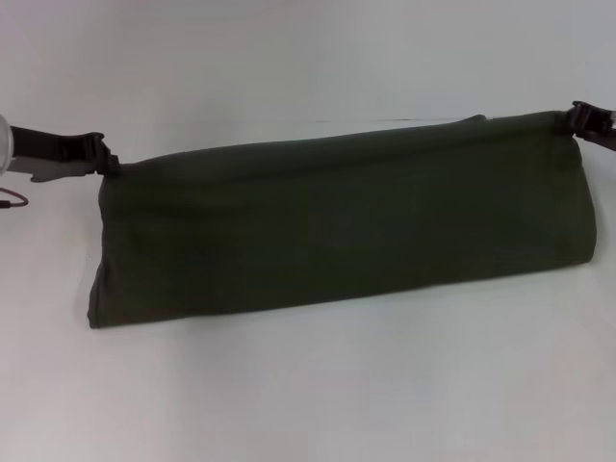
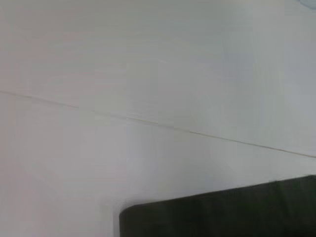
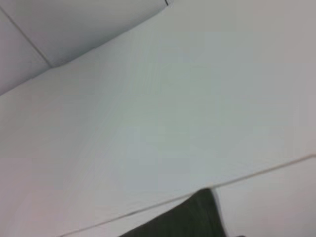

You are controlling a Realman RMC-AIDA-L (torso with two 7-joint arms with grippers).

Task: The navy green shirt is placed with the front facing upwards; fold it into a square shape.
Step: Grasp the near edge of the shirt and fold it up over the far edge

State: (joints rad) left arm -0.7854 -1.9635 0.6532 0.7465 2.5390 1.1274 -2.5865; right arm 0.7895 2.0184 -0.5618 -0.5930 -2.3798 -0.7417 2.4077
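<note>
One navy green shirt stretched wide over white table, two grippers, left, right, jaws clamped on its upper corners

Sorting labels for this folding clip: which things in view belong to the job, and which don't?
Job: navy green shirt; left gripper at its left top corner; right gripper at its right top corner.
Not the job: white table.

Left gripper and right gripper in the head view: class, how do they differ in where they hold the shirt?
The left gripper grips the green shirt at its left upper corner, lower in the head view; the right gripper grips the right upper corner, higher. More of the left gripper shows. Both are shut on the top edge, stretching it.
</note>
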